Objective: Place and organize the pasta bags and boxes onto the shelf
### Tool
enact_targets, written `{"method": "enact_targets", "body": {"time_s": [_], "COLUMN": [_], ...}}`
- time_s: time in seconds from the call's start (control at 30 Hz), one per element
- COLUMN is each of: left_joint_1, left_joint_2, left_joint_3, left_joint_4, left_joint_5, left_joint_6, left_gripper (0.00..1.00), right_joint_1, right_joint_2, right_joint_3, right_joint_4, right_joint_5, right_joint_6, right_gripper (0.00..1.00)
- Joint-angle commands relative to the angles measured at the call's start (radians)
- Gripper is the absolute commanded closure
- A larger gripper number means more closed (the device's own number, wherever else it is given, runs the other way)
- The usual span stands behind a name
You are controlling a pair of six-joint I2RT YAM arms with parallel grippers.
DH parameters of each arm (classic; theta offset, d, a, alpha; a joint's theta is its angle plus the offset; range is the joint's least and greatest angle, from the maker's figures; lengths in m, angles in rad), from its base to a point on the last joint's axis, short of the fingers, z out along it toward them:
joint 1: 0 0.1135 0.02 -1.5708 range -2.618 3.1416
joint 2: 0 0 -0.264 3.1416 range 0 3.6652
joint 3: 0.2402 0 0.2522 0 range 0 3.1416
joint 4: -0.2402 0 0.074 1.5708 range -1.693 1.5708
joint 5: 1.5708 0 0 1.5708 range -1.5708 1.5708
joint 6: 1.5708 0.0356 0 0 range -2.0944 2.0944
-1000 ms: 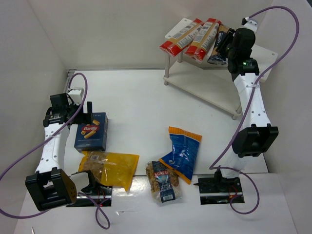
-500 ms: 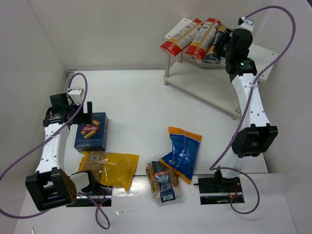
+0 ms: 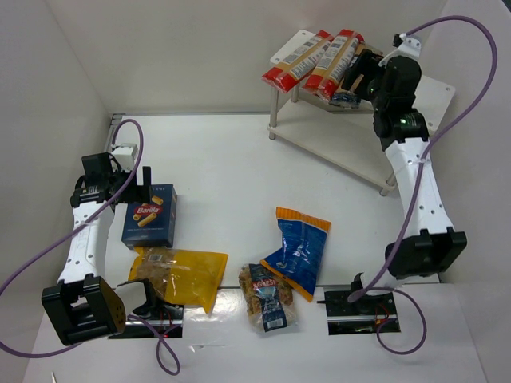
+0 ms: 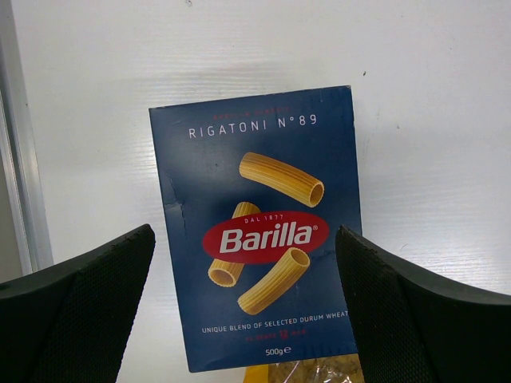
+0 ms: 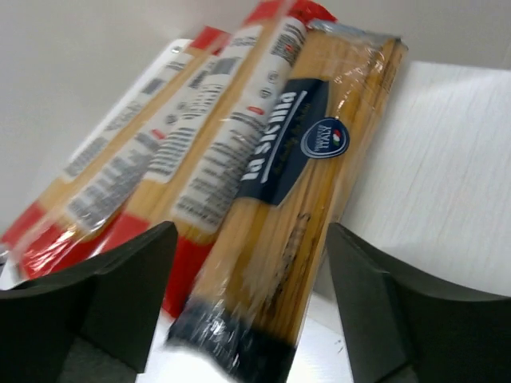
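Observation:
On the top board of the white shelf (image 3: 435,86) two red-ended packs (image 3: 297,60) (image 3: 331,62) lie side by side. Next to them rests the long tan-and-navy pack (image 5: 295,191), with my right gripper (image 5: 251,231) open around its dark end and both fingers clear of it. On the table, the dark blue Barilla box (image 4: 259,231) lies flat under my open left gripper (image 4: 243,235), whose fingers stand either side of it. A yellow bag (image 3: 180,274), a small clear blue-labelled bag (image 3: 267,297) and a blue bag with an orange top (image 3: 297,249) lie near the front.
The shelf's lower board (image 3: 335,144) shows bare beneath the top one. White walls enclose the table at the left, back and right. A purple cable (image 3: 128,152) loops by the left arm.
My right gripper has opened and let go of the tan-and-navy pack, which now rests on the top board. The right arm shifted slightly right. The left arm has not moved.

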Motion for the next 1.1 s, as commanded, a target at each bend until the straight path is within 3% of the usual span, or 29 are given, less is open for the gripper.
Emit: {"method": "enact_targets", "body": {"time_s": [0.0, 0.23, 0.37, 0.5, 0.57, 0.67, 0.87, 1.07], "left_joint_1": [-0.005, -0.005, -0.005, -0.005, -0.005, -0.005, -0.005, -0.005], "left_joint_2": [-0.014, -0.023, -0.023, -0.023, -0.023, -0.023, -0.023, -0.023], "left_joint_3": [-0.009, -0.009, -0.009, -0.009, -0.009, 0.0, 0.0, 0.0], "left_joint_4": [0.018, 0.018, 0.018, 0.018, 0.018, 0.018, 0.018, 0.008], "left_joint_5": [0.022, 0.031, 0.022, 0.013, 0.013, 0.004, -0.006, -0.006], "left_joint_6": [0.005, 0.005, 0.005, 0.005, 0.005, -0.004, -0.004, -0.013], "left_gripper": [0.01, 0.01, 0.01, 0.01, 0.01, 0.01, 0.01, 0.01], "right_joint_1": [0.018, 0.018, 0.074, 0.104, 0.133, 0.206, 0.266, 0.266], "right_joint_2": [-0.14, -0.278, -0.359, -0.436, -0.436, -0.415, -0.387, -0.398], "right_joint_3": [-0.023, -0.095, -0.144, -0.3, -0.328, -0.386, -0.607, -0.792], "right_joint_4": [0.091, 0.078, 0.041, 0.016, -0.077, -0.23, -0.344, -0.276], "right_joint_5": [-0.013, -0.093, -0.274, -0.591, -0.683, -0.684, -0.579, -0.402], "right_joint_6": [-0.023, -0.034, -0.146, -0.305, -0.432, -0.585, -0.67, -0.608], "right_gripper": [0.15, 0.11, 0.11, 0.11, 0.11, 0.09, 0.07, 0.07]}}
